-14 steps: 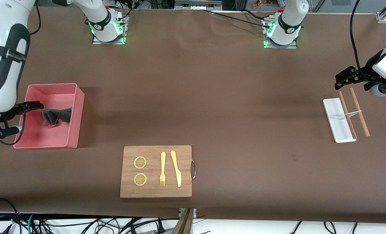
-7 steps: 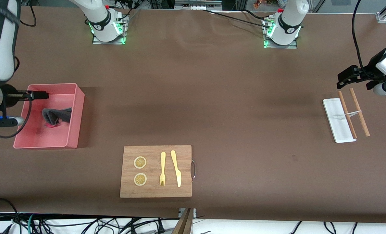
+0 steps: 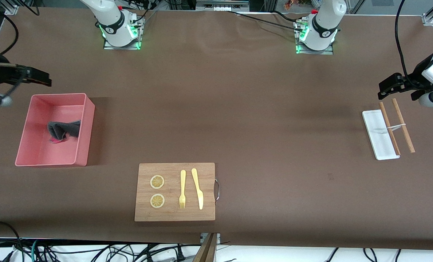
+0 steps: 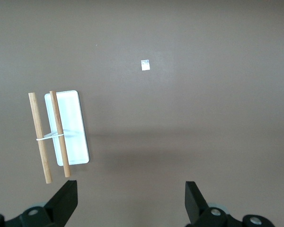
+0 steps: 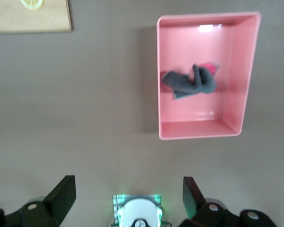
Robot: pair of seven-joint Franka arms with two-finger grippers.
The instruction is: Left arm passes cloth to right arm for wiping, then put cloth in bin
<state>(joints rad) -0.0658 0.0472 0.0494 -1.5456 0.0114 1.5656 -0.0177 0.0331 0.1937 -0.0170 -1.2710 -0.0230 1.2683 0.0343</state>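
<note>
Look in the pink bin point(image 3: 87, 131) at the right arm's end of the table and find the cloth point(image 3: 64, 130) there, dark grey and scrunched up, lying on the bottom close to one long wall. Call the job pretty much done, going by that. Spot the right gripper point(image 3: 41, 77) up in the air over the bare table just beside the bin, jaws spread wide with nothing between them. Spot the left gripper point(image 3: 382, 91) waiting over the table near the white tray point(image 3: 376, 142) and the two wooden sticks point(image 3: 404, 125), jaws wide too and holding nothing. To finish well, lift the right arm up and away slowly. Steer clear of the bin's tall walls so as not to bump or tip it. Leave the jaws wide so as not to snag the cloth. Do not reach back in. Go nowhere near the wooden board point(image 3: 174, 213) with the fork and knife.
</note>
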